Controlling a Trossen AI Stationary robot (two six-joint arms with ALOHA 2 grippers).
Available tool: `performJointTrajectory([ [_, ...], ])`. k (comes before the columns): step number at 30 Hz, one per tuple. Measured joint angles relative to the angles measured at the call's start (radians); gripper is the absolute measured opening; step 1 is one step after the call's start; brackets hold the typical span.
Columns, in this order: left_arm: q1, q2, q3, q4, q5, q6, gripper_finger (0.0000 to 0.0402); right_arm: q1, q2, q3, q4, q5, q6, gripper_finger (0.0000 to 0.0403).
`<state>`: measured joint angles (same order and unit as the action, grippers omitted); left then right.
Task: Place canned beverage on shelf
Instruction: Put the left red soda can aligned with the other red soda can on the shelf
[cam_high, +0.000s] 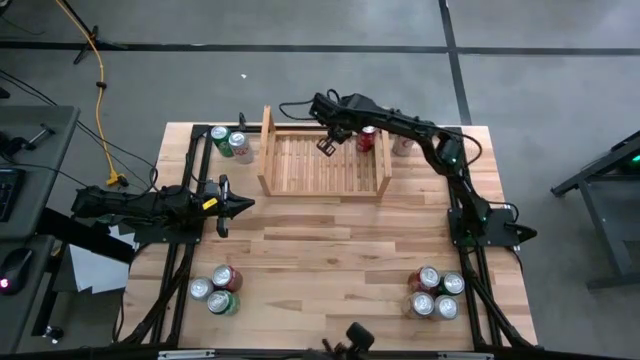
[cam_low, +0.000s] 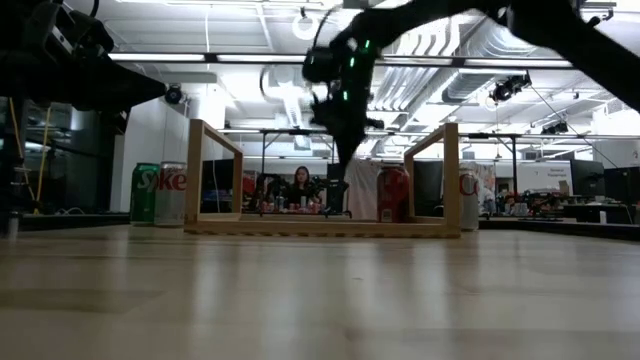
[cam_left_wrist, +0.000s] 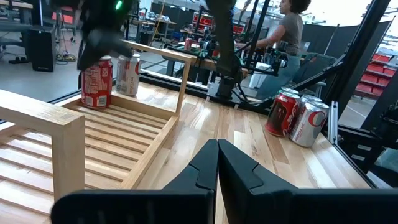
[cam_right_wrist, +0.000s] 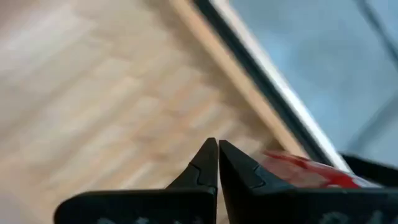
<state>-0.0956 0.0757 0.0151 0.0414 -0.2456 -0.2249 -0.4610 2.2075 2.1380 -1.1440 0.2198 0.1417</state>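
Shelf (cam_high: 322, 165) sits at the table's (cam_high: 330, 250) far edge. A red can (cam_high: 367, 138) stands upright inside the shelf, in its far right corner against the right side board. Right gripper (cam_high: 327, 144) hovers over the shelf slats just left of that can, jaws together, holding nothing. Left gripper (cam_high: 246, 204) waits near the shelf's front left corner, jaws together, empty. A silver can (cam_high: 403, 144) stands just outside the shelf's right board.

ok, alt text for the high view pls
The right gripper, shut and empty, hangs over the wooden shelf, where one red can stands at the right end. The left gripper, shut, waits left of centre; more cans sit in clusters near the table's corners.
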Motion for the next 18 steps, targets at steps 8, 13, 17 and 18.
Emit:
performJointTrajectory([
  [8, 0.0, 0.0, 0.0, 0.0, 0.0, 0.0, 0.0003, 0.102, -0.203, -0.002, 0.031, -0.202, -0.143, 0.0],
  [13, 0.0, 0.0, 0.0, 0.0, 0.0, 0.0, 0.0003, 0.19, -0.403, -0.204, 0.151, -0.216, -0.133, 0.0],
  [17, 0.0, 0.0, 0.0, 0.0, 0.0, 0.0, 0.0003, 0.267, -0.62, -0.491, 0.328, -0.218, -0.002, 0.0],
  [18, 0.0, 0.0, 0.0, 0.0, 0.0, 0.0, 0.0003, 0.29, -0.678, -0.556, 0.379, -0.218, 0.047, 0.0],
])
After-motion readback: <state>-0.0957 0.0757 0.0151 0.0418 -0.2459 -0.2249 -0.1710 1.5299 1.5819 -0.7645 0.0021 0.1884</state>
